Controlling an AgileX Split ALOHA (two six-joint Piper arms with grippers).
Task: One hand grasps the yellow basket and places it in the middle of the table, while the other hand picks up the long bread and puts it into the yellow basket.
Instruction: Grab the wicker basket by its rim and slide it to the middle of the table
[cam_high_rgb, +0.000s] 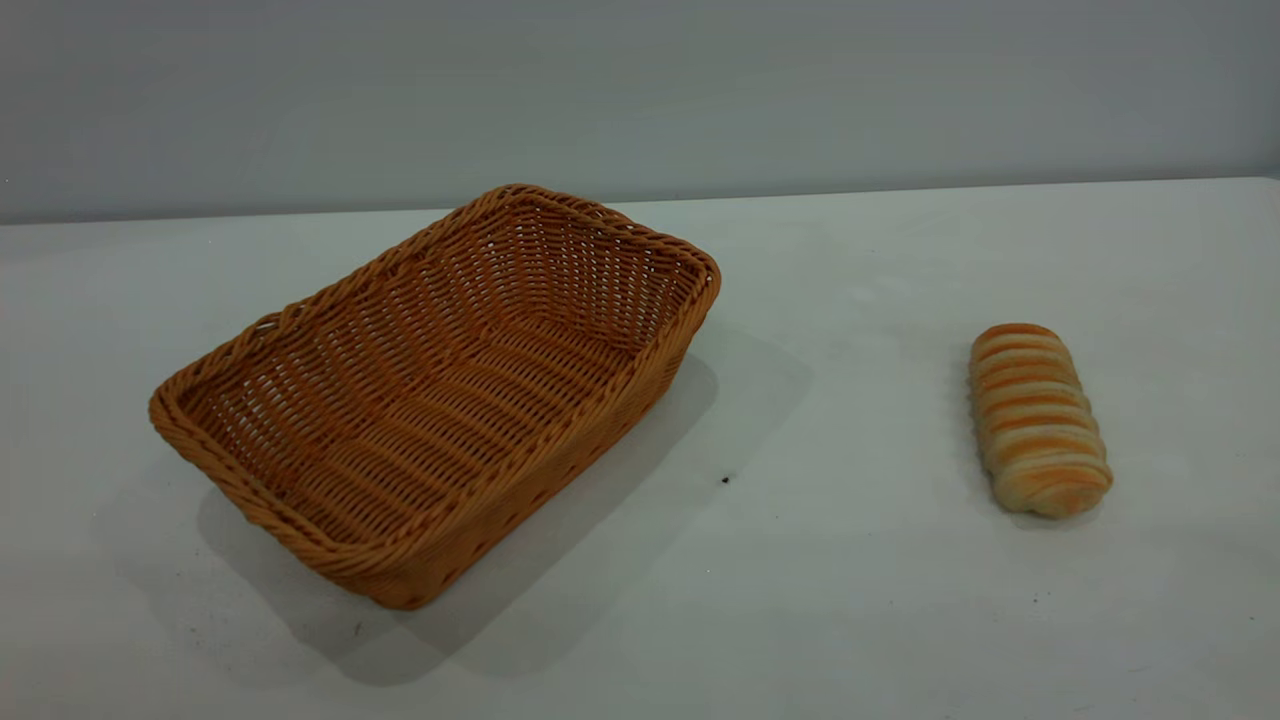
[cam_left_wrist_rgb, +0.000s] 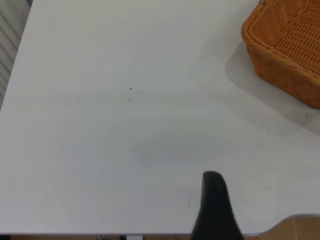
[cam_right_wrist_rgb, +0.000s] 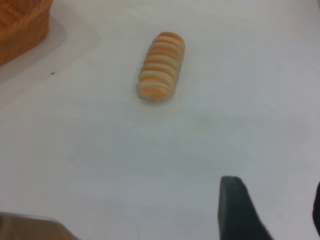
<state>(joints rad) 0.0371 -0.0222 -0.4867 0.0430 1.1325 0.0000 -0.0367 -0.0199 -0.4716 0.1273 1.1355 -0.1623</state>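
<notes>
Basket (cam_high_rgb: 440, 400) sits left of the table's (cam_high_rgb: 850, 560) middle, bread (cam_high_rgb: 1038, 420) well apart at right. Left end effector (cam_left_wrist_rgb: 216, 210) shows 1 finger, open and empty; right end effector (cam_right_wrist_rgb: 272, 210) looks open and empty. Judged best: grip the basket's near rim squarely, slide it centre.

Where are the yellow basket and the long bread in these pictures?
yellow basket (cam_high_rgb: 440, 385): exterior view, on its woven inside floor.
long bread (cam_high_rgb: 1037, 420): exterior view, on the middle of its striped top.

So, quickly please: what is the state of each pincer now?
Left pincer: open, holding nothing.
Right pincer: open, holding nothing.
</notes>
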